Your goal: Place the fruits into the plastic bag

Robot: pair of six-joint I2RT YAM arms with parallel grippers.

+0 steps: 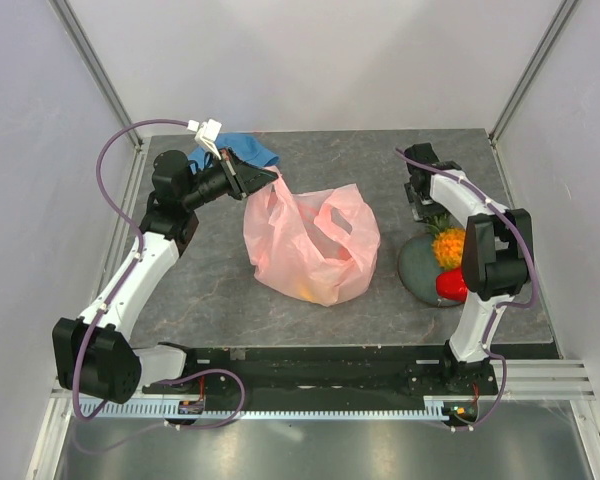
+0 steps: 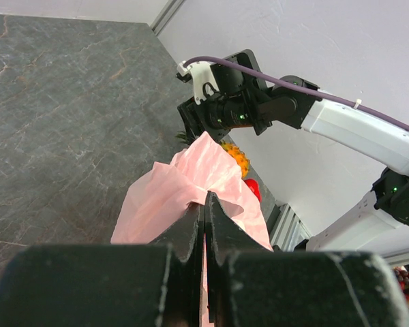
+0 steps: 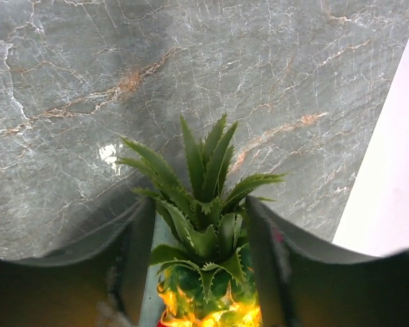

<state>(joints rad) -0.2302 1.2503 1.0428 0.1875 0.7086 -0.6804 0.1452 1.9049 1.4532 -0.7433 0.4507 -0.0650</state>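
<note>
The pink plastic bag lies mid-table with one handle lifted to the upper left. My left gripper is shut on that handle; its jaws pinch the pink film in the left wrist view. A yellow-orange fruit shows through the bag's bottom. The orange pineapple and a shiny red fruit lie on the dark plate. My right gripper is open, and its fingers straddle the pineapple's green crown. I cannot tell whether they touch the leaves.
A blue cloth hat lies at the back left, just behind my left gripper. White walls enclose the table on three sides. The plate sits near the table's right edge.
</note>
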